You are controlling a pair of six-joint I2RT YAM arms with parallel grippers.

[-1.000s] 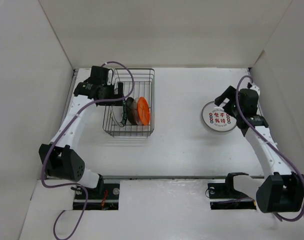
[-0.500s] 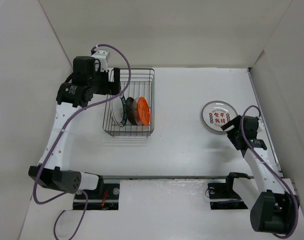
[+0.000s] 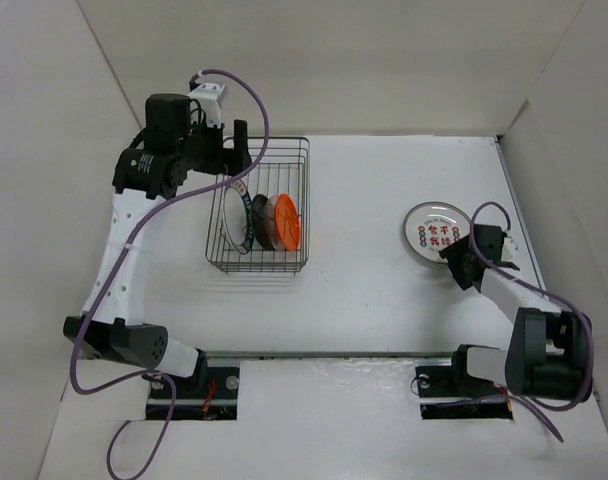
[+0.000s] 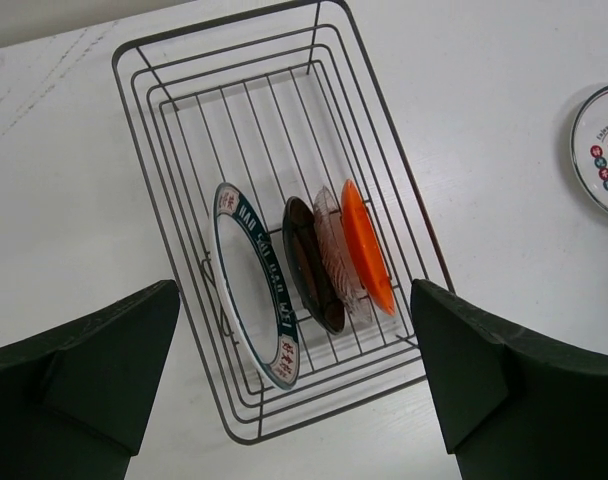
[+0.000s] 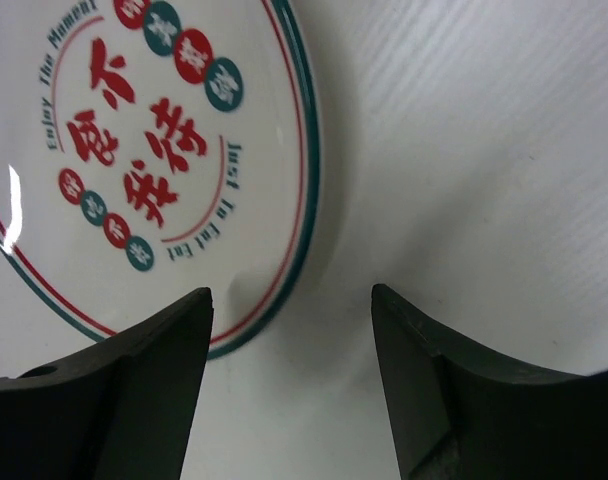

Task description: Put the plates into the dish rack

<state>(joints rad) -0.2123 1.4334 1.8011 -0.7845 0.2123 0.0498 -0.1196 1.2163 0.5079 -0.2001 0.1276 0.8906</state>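
The dish rack (image 3: pixel 256 268), a dark wire basket, stands at the left. Four plates stand on edge in it: white with teal lettered rim (image 3: pixel 234 222), black (image 3: pixel 258 222), clear (image 3: pixel 271 222) and orange (image 3: pixel 287 222). The left wrist view shows the rack (image 4: pixel 246 130) and the teal-rimmed (image 4: pixel 254 285), black (image 4: pixel 312 265), clear (image 4: pixel 340 255) and orange (image 4: pixel 367 245) plates. My left gripper (image 3: pixel 239 150) (image 4: pixel 294 290) is open and empty above the rack's far left. The plate with red-green characters (image 3: pixel 434 232) (image 5: pixel 134 160) lies flat at the right. My right gripper (image 3: pixel 454 258) (image 5: pixel 291 295) is open, low at its near-right rim.
White walls enclose the table on the left, back and right. The far half of the rack holds no plates. The character plate also shows at the right edge of the left wrist view (image 4: pixel 604 150). The arm bases sit at the near edge.
My left gripper has risen up and back out of the rack, leaving the teal-rimmed plate standing. My right gripper has swung from the plate's far right side to its near-right rim, low.
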